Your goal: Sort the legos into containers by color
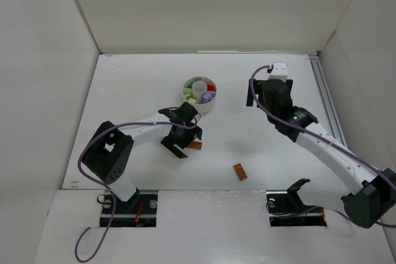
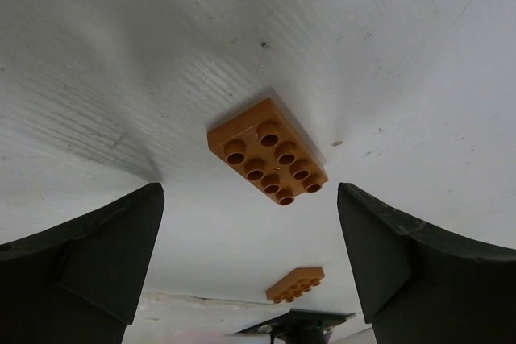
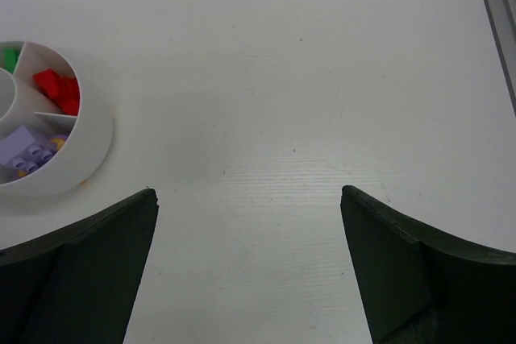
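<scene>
The white round dish [image 1: 213, 106] stands at the table's middle back, with red [image 1: 211, 87], green [image 1: 189, 85], light purple [image 1: 208, 97] and pale yellow-green [image 1: 192, 99] legos in its wedges. One orange-brown lego [image 1: 196, 145] lies flat just right of my left gripper [image 1: 187, 135], which is open and empty. In the left wrist view this brick [image 2: 268, 163] lies just beyond the open fingertips of the gripper [image 2: 250, 192]. A second orange-brown lego [image 1: 239, 172] [image 2: 296, 284] lies farther off to the front right. My right gripper [image 1: 258, 98] [image 3: 248, 192] is open and empty above bare table right of the dish [image 3: 90, 159].
White walls close in the table on the left, back and right. A metal rail [image 1: 326, 100] [image 3: 497, 6] runs along the right edge. The arm bases stand at the near edge [image 1: 127, 205].
</scene>
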`<action>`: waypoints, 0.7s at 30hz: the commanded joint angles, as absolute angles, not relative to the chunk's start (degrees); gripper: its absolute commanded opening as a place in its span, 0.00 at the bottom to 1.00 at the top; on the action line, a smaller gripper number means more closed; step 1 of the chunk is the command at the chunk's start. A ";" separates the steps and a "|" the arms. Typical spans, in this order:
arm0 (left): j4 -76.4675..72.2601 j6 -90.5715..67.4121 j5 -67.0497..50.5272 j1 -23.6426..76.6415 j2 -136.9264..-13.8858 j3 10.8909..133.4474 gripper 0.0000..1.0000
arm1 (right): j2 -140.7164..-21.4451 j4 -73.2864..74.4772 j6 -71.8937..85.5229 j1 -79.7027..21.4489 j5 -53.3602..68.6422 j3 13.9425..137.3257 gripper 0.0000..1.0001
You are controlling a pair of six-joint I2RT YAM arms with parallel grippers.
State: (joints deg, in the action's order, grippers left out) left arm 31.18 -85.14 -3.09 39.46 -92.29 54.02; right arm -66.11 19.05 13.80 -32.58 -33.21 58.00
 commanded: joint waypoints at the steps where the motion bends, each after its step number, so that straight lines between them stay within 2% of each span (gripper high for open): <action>1: 34.80 -92.98 2.02 39.55 -90.97 56.51 0.85 | -63.99 17.93 13.80 -32.34 -31.56 57.57 1.00; 14: 37.35 -97.73 4.75 39.55 -95.98 59.06 0.75 | -63.46 17.93 12.74 -32.34 -28.83 56.95 1.00; 18: 38.84 -99.58 5.27 39.55 -95.98 59.06 0.69 | -63.46 17.93 12.74 -32.34 -28.83 56.95 1.00; 21: 37.00 -100.28 5.27 39.55 -95.98 57.66 0.60 | -63.46 17.93 12.74 -32.34 -28.83 56.95 1.00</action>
State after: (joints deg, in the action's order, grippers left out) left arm 35.07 -98.10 3.40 39.53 -95.85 57.58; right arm -64.82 19.05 13.26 -32.58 -29.17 56.80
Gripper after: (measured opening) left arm 0.612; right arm 0.994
